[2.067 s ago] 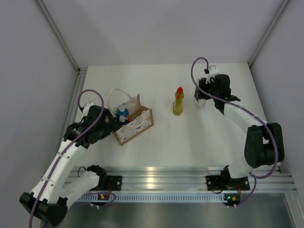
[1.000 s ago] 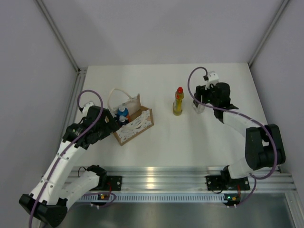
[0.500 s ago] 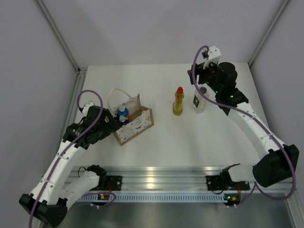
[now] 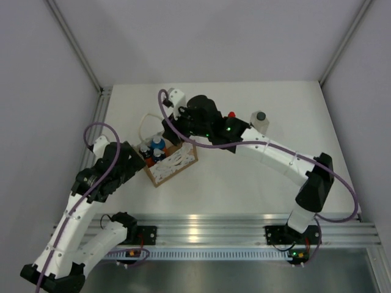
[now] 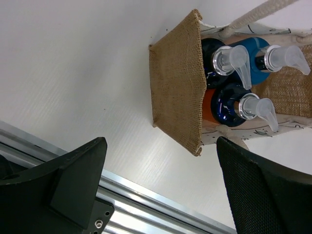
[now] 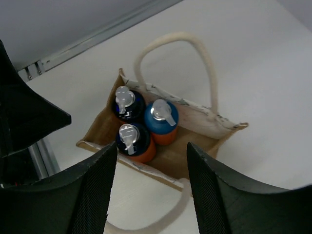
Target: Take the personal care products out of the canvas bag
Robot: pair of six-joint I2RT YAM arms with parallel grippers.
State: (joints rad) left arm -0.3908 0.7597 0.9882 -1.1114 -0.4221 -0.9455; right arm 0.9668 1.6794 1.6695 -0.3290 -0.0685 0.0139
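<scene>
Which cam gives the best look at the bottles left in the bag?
Right wrist: it looks down into the canvas bag, all three pump bottles whole and central. Left wrist shows them too, but crowded at the frame's top right. Top external: tiny.

A white table (image 4: 244, 183) edged by an aluminium rail (image 4: 214, 224) stands between plain grey walls (image 4: 201, 36)

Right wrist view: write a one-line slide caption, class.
Open right tool above the canvas bag, three pump bottles standing inside.
</scene>
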